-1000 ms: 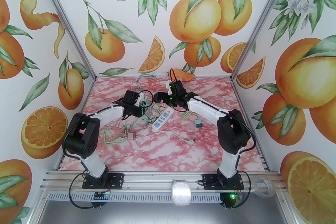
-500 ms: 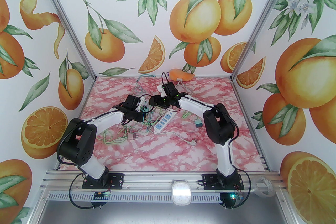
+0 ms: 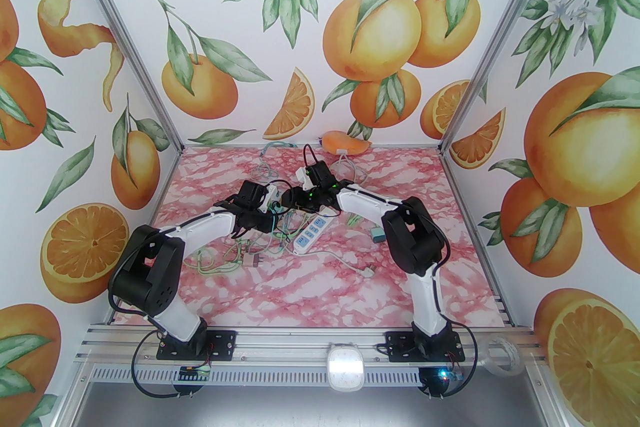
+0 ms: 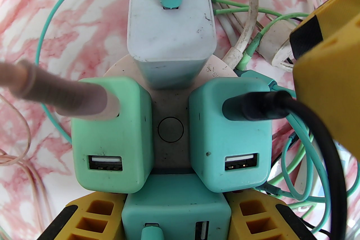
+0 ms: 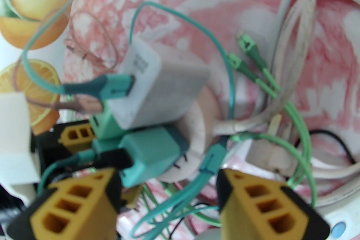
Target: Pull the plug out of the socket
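Nearest to me, my left gripper (image 4: 175, 215) looks clamped on the near teal adapter (image 4: 180, 196), its yellow fingers (image 4: 92, 213) pressed against both sides, and I judge that grip anchors the round socket (image 4: 170, 109) for the pull. My right gripper (image 5: 166, 177) hangs just beside the teal plug (image 5: 152, 154), jaws wide apart, with nothing between them but a loose teal cable (image 5: 197, 185). One of its fingers (image 4: 329, 64) sits close to the plug's outer side, by the black cable (image 4: 309, 120) that runs from it. To do this well, I judge I should bring the right fingers onto the plug's flat sides, clear of the black cable. Then I should close firmly and draw straight out along the prongs while the left holds the socket down; a slanted tug could lever the whole socket or drag the tangle. Across the hub sits the green adapter (image 4: 112, 146), and farther off the white adapter (image 4: 168, 33) stands in the socket's far side above the pink marbled table (image 4: 22, 22)
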{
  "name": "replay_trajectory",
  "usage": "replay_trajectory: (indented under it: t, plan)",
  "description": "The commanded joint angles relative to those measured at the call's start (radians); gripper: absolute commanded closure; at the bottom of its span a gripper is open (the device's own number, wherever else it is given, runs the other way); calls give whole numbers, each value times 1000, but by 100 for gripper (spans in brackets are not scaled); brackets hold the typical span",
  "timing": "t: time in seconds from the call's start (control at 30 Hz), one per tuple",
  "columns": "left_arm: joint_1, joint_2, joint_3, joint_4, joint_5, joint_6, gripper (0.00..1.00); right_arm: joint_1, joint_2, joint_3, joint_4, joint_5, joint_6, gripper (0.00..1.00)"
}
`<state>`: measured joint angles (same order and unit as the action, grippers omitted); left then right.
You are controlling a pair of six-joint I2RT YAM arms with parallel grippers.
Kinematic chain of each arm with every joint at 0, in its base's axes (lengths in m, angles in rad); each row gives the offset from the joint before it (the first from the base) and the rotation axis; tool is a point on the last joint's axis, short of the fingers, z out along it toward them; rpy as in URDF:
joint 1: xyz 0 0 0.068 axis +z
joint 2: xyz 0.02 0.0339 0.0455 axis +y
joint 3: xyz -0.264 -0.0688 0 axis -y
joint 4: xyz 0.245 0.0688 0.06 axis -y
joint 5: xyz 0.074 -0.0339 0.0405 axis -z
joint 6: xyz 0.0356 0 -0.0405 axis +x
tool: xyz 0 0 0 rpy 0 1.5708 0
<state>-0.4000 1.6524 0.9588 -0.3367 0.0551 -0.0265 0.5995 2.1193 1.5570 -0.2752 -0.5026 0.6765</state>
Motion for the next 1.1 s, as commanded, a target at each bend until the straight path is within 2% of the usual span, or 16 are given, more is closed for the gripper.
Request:
replay_trajectory:
  t: [0.0,0.27,0.6,0.87,1.07]
  plan:
    - [-5,10,24,-3,49,17,56,-8,47,71,17,-8,22,39]
    - [-5,14,26,-4,55,11,56,-9,127,152,44,-35,79,40]
    - [-11,24,29,-1,58,1,56,-10,160,149,129,-59,162,40]
    - [-16,37,41,2,57,-13,57,-7,177,73,65,31,125,52]
    - [-17,31,49,12,53,-41,59,1,168,47,-11,92,61,54]
